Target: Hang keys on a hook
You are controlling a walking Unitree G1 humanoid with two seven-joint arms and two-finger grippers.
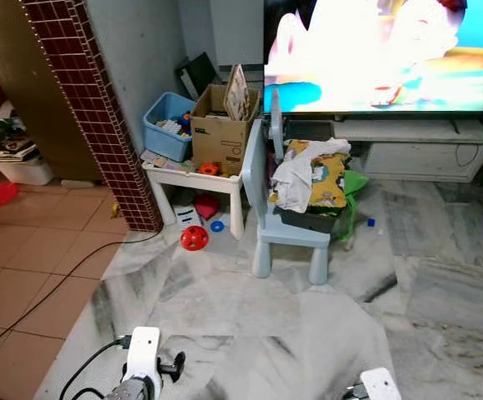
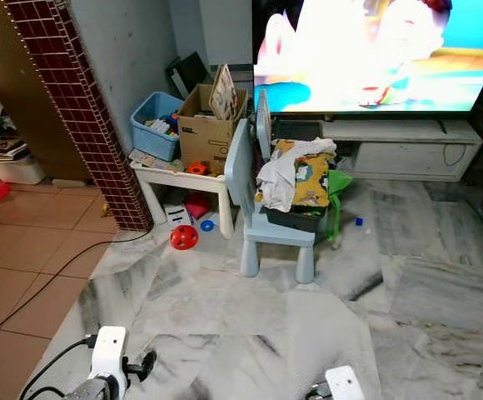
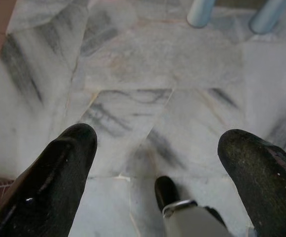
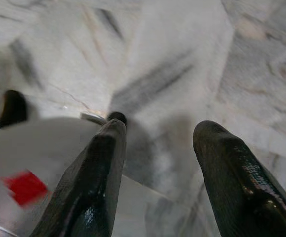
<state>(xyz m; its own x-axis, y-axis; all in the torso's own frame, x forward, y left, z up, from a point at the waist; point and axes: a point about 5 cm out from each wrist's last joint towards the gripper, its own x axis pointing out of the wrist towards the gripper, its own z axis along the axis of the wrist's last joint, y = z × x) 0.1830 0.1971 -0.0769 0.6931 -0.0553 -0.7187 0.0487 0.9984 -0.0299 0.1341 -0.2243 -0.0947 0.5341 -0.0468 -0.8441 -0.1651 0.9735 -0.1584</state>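
While we look for the keys and the hook, we cannot make out either of them, so we cannot say where they are or how they look. Our left gripper hangs low over the marble floor with its two black fingers spread wide apart and nothing between them. Our right gripper also hangs over the marble, its fingers apart and holding nothing.

Ahead of us the pale grey-veined marble lies open up to a light blue child's chair, whose seat carries a dark bin piled with white and yellow cloth. Just beside the chair on our left stands a small white table bearing a cardboard box and a blue plastic bin of toys. A red ball and a small blue ring lie on the floor by the table's legs.

To our left a pillar of dark red tiles marks the edge where marble gives way to terracotta floor tiles, and a black cable crosses them toward us. Behind the chair a large lit television sits on a low white stand.
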